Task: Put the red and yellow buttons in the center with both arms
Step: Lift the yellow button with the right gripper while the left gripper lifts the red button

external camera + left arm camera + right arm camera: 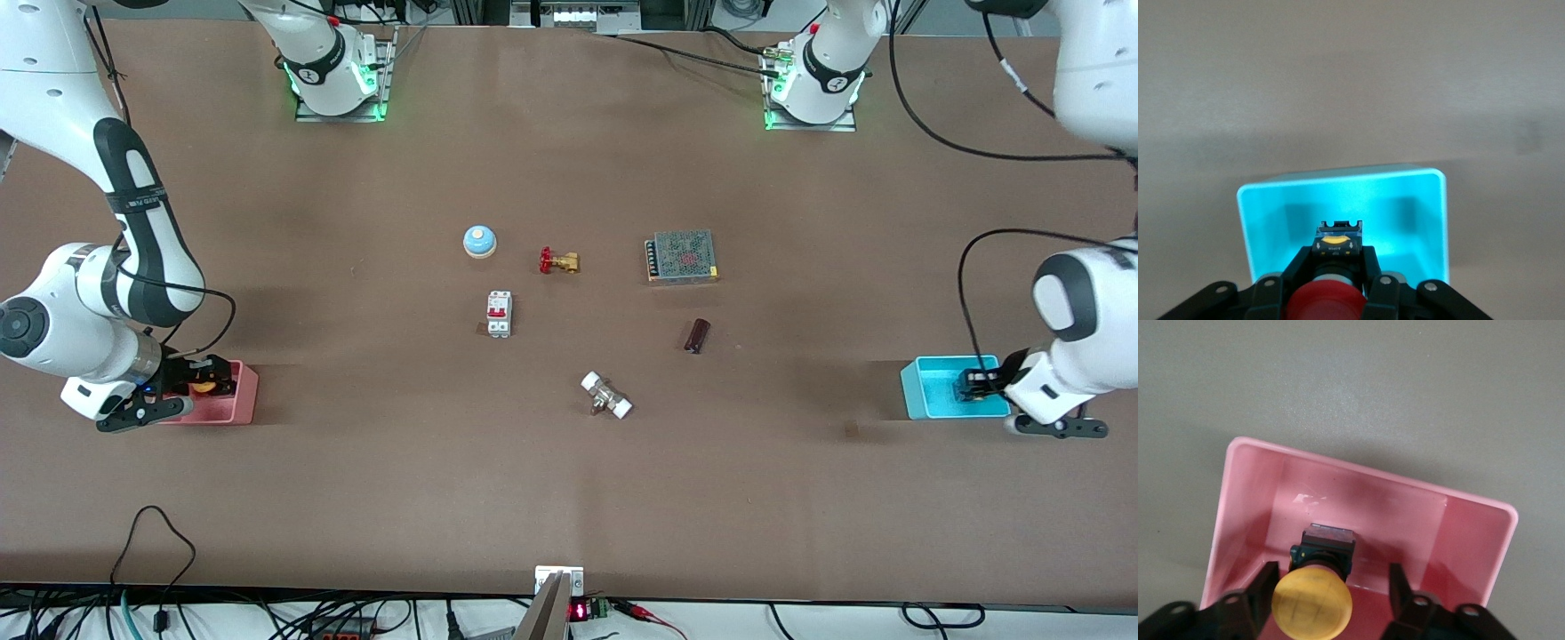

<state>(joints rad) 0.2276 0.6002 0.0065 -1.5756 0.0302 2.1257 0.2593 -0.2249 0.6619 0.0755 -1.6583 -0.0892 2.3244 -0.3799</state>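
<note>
The yellow button (1313, 605) sits in the pink tray (1245, 493) at the right arm's end of the table; it also shows in the front view (204, 386). My right gripper (1331, 572) is down in the tray, open, with one finger on each side of the button and a wide gap on one side. The red button (1323, 301) is above the cyan tray (1418, 200) at the left arm's end. My left gripper (1336, 253) is shut on its black body. In the front view the left gripper (975, 387) hides the red button.
On the brown tabletop (569, 480) between the trays lie a blue bell (479, 241), a brass valve (558, 261), a mesh-topped box (682, 257), a white breaker (499, 314), a dark cylinder (697, 335) and a white-ended fitting (606, 396).
</note>
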